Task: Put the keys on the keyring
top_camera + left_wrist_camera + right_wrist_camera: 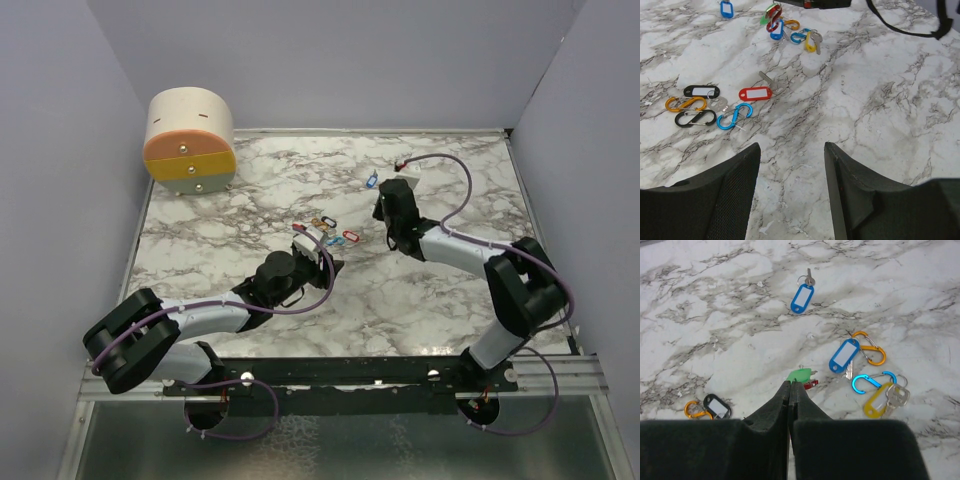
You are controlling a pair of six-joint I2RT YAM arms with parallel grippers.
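Note:
My right gripper [790, 382] is shut, its tips pinched at the ring end of a green key [801, 374], which lies over a red carabiner keyring [811, 384]. To its right are a blue key [844, 355], an orange carabiner [872, 347], a blue carabiner [870, 382] and a yellow key [879, 399]. Another blue key [801, 298] lies alone farther off. My left gripper [792, 147] hangs open over bare marble, nothing between its fingers. Ahead of it lie a red key [756, 93], a black key [701, 91] and orange [685, 104], black [695, 118] and blue [734, 116] carabiners.
A round wooden drawer box [190, 140] stands at the back left corner of the marble table [230, 230]. Grey walls close in the back and both sides. The right arm [455, 250] reaches in from the right, trailing a purple cable [462, 185].

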